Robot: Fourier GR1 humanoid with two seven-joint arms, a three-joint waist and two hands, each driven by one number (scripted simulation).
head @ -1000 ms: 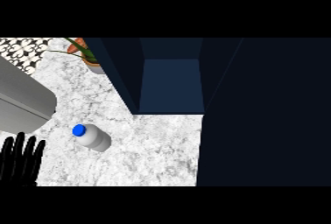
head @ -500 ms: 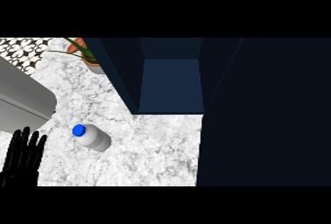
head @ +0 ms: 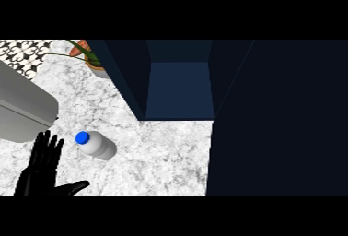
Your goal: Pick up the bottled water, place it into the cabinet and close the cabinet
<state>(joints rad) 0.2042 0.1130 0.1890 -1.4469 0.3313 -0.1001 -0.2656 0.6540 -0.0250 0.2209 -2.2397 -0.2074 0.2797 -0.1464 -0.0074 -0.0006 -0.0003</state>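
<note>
We were at the pick-up step: our left hand (head: 42, 173), lower left, was spread open, holding nothing, beside the bottled water (head: 97, 145) at centre-left; next, we judged, it needed to close round it.

Even, flat light brightens the marble counter (head: 156, 152); the open cabinet (head: 180, 92) is dim navy inside, side walls darker, its door (head: 279, 120) at right nearly black.

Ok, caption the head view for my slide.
Open black left hand near the blue-capped white water bottle on the marbled counter, before the open dark-blue cabinet.
</note>
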